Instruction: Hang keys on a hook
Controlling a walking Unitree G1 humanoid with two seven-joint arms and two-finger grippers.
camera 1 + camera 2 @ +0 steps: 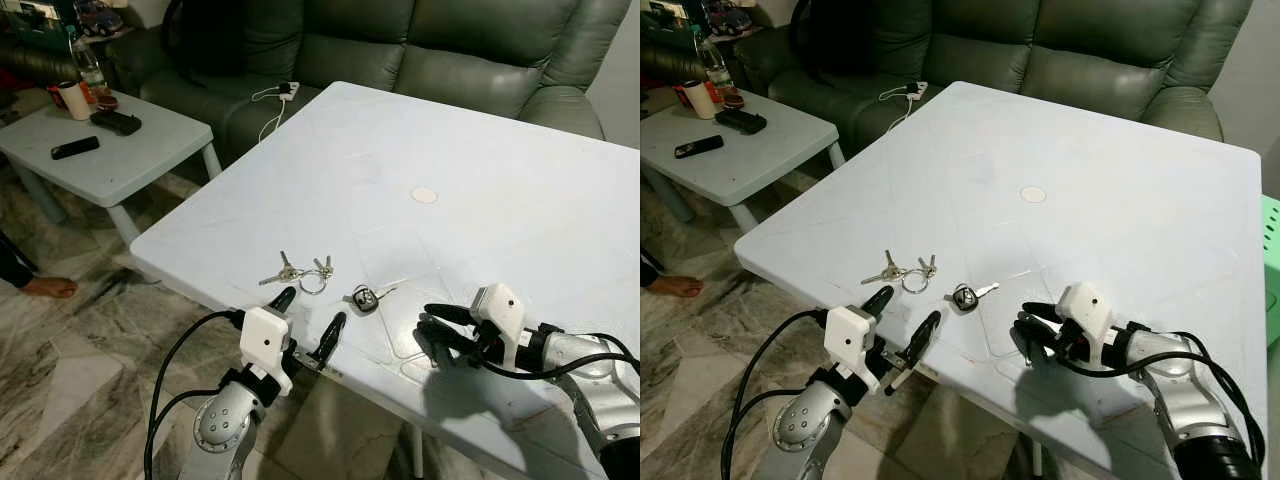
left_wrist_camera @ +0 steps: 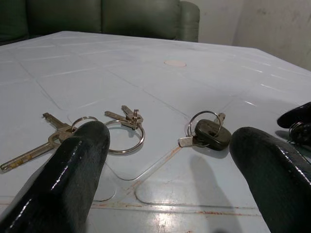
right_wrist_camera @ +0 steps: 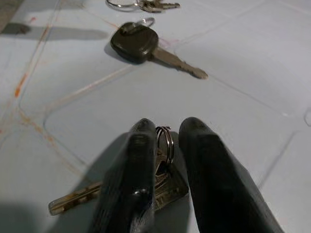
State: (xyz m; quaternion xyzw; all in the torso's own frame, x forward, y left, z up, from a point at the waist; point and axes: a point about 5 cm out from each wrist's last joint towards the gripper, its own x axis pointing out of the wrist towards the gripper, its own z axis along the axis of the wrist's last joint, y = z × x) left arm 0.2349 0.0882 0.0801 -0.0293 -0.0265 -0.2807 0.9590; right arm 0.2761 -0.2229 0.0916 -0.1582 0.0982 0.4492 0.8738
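Now: small key with ring (image 3: 160,182) lying between open right gripper (image 3: 167,128) fingers, low on tabletop (image 1: 480,150) | black-headed key (image 1: 365,298) just left | silver key bunch (image 1: 300,271) farther left | left gripper (image 1: 310,322) spread wide at near edge

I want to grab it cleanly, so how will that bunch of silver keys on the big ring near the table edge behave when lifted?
The silver keys would likely dangle and swing, since they hang loose on a ring. Being thin metal lying flat on the smooth table, they may slide when nudged. They're probably light.
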